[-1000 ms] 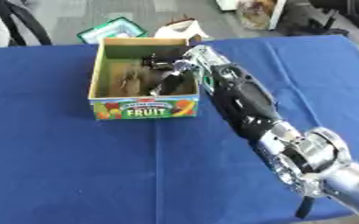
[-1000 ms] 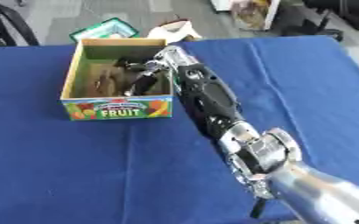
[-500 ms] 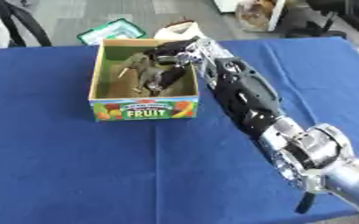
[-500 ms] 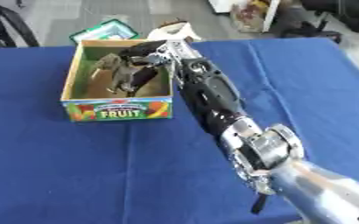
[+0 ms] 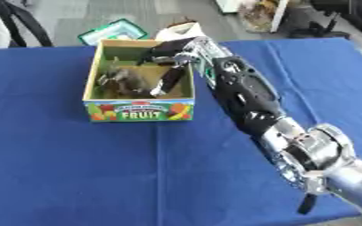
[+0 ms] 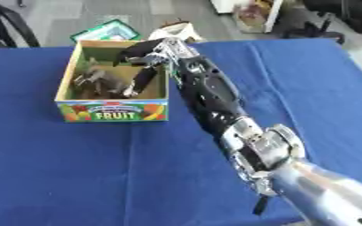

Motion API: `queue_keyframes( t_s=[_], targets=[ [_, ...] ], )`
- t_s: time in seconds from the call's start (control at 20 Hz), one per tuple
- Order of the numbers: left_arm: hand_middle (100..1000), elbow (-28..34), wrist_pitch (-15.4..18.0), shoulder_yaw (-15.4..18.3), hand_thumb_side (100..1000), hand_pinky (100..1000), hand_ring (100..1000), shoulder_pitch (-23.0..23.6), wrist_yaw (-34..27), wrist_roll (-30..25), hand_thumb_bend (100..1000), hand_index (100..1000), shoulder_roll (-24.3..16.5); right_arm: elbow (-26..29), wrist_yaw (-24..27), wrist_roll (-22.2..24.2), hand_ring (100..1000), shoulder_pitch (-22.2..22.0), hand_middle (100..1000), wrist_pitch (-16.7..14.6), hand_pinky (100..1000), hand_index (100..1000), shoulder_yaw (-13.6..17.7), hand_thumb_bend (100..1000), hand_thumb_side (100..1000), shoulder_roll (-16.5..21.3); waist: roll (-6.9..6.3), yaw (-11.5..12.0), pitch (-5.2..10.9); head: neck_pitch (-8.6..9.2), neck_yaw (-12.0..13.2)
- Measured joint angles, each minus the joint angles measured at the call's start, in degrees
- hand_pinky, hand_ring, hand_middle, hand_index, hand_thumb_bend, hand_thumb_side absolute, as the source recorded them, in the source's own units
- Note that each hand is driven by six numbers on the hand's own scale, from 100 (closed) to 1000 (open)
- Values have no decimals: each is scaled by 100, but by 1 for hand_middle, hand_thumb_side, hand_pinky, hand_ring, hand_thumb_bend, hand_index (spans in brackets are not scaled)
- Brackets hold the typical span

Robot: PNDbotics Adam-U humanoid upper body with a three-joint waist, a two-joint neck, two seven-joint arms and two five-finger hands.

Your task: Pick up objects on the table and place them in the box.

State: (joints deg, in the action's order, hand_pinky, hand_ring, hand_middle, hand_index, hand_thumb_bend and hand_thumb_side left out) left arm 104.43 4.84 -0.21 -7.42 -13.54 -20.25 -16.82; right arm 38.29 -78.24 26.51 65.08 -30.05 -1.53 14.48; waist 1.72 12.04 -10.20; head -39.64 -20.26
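The right hand [image 5: 172, 49] is still low over the box [image 5: 140, 111], almost where it was a second ago; its fingers [image 5: 165, 84] hang spread and relaxed above the right part of the box, pinching nothing. The box stands on the blue bench [image 5: 76, 167], left of centre toward the far side, its near wall printed FRUIT. Inside lies a grey toy elephant. A white thing [image 6: 176, 32] just beyond the box is partly hidden by the hand. The left hand shows in neither view.
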Motion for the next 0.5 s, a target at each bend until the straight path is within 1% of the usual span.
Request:
queue_keyframes(
  t_s=[0.25, 0.5],
  targets=[
    [559, 0, 0, 0, 821, 606, 534, 0, 0, 0, 100, 710, 0, -11, -301, -227, 1000, 0, 1000, -45, 994, 1000, 27, 451, 747, -5, 7, 0, 0, 0, 0],
    [559, 0, -1, 2, 821, 606, 534, 0, 0, 2, 100, 710, 0, -14, -331, -401, 993, -1, 1000, -110, 974, 1000, 69, 390, 674, -2, 14, -40, 11, 0, 4]
  ],
)
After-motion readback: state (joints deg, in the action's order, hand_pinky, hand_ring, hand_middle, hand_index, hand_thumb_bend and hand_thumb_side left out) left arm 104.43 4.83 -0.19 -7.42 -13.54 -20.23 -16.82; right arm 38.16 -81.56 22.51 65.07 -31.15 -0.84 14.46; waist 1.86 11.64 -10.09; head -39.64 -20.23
